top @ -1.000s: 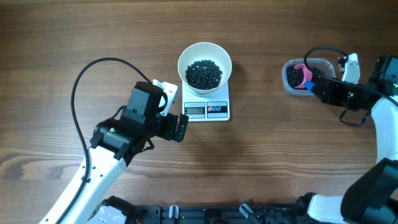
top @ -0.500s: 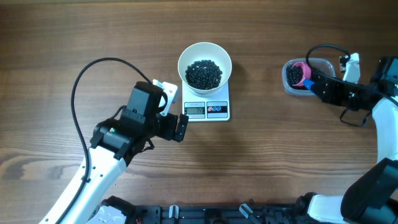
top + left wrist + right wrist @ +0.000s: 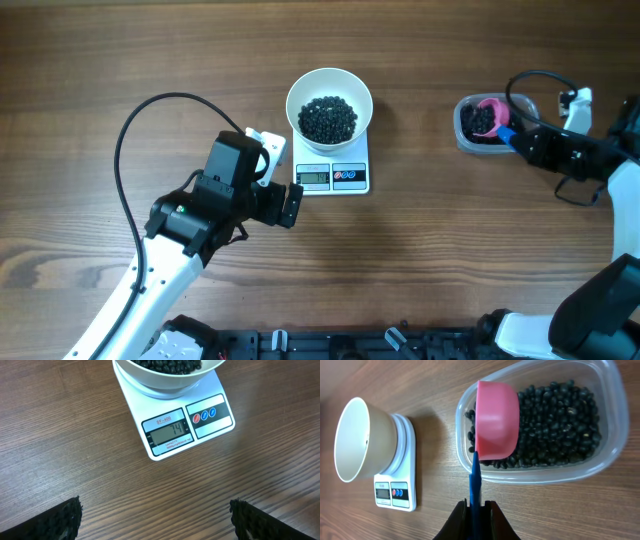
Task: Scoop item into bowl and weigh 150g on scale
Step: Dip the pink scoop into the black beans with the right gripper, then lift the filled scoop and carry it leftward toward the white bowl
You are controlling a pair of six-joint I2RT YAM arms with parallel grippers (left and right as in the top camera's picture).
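Wooden table (image 3: 450, 260) fills the overhead frame. The left gripper (image 3: 156, 521) sits lower left of centre, jaws spread wide, holding nothing, just beside the scale (image 3: 350, 178) and not touching it. The right gripper (image 3: 476, 515), at the right edge, is clamped tight on the blue handle of a pink scoop (image 3: 495, 420). The scoop's cup sits inside a clear tub (image 3: 615, 435) at upper right, its outer side facing the wrist camera and covering part of the tub's contents. Scale is white, upper centre, display reads 74. White bowl (image 3: 300, 95) rests on it. Beans (image 3: 328, 118) – small, black, glossy – heap in the bowl, with more in the tub.
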